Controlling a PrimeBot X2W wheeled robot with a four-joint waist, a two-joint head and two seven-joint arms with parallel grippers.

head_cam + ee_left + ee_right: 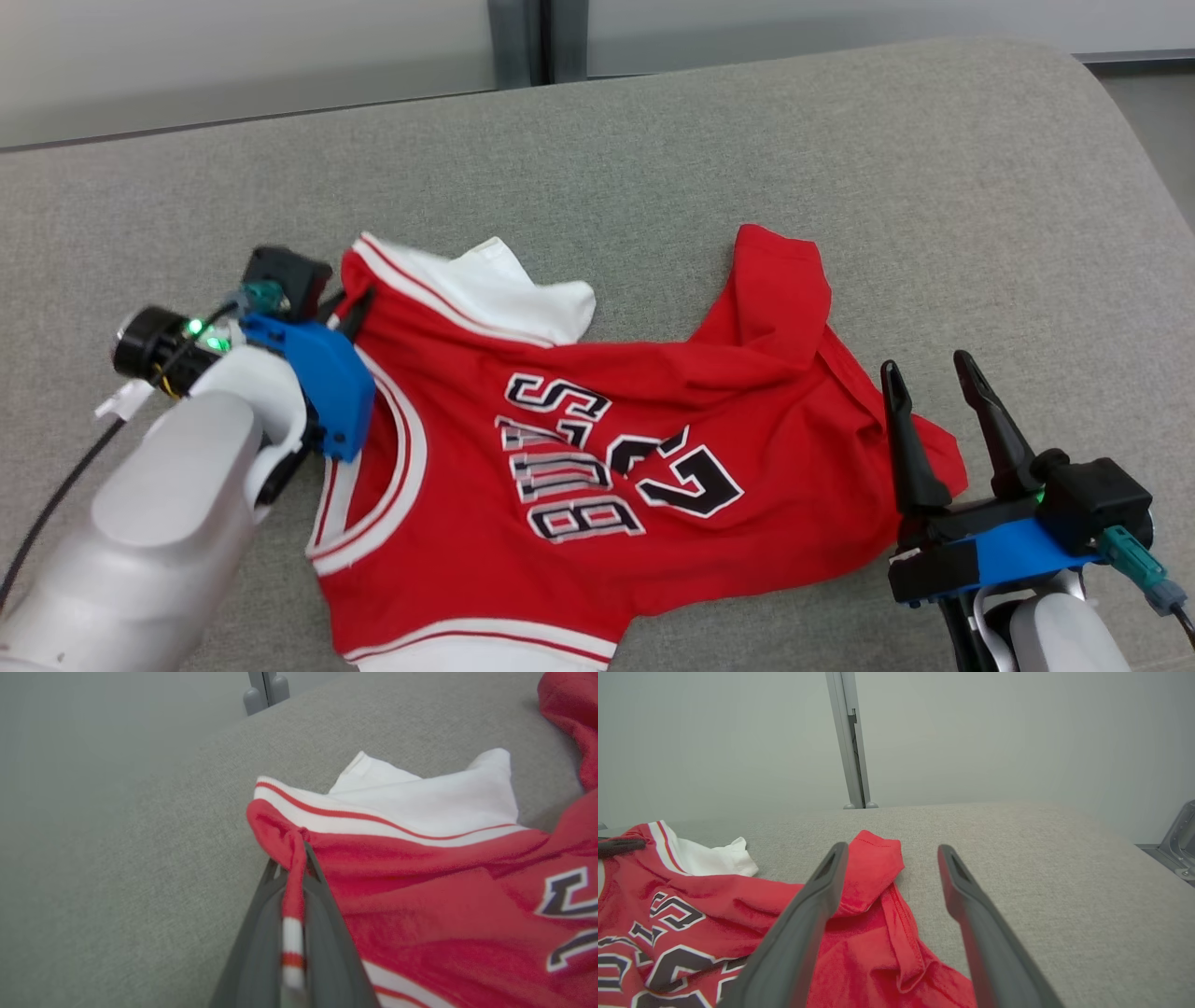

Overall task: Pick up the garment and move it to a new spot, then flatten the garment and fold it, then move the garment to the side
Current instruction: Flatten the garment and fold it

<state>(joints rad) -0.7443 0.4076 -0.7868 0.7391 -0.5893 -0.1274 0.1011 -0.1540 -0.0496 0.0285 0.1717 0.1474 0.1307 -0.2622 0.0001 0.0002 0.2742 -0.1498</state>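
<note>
Because the garment [560, 448] is a soft, light red jersey, I judge it will sag and bunch wherever I don't hold it, and the smooth knit may slip out of a shallow pinch. It lies crumpled across the lower middle of the head view on the grey fabric-covered desk [747, 140], with a white part [504, 289] folded out at its upper left. My left jaws are clamped narrow on a gather of its red edge and striped trim, at the left of that frame. The left wrist view shows the cloth squeezed between the fingers [261, 933]. My right jaws stand wide at the lower right, gripping nothing. One finger [798, 933] is over the jersey's red corner, though I cannot tell if it touches. The ribbed trim looks the firmest hold, and a second grip on the far edge should keep it spread.
</note>
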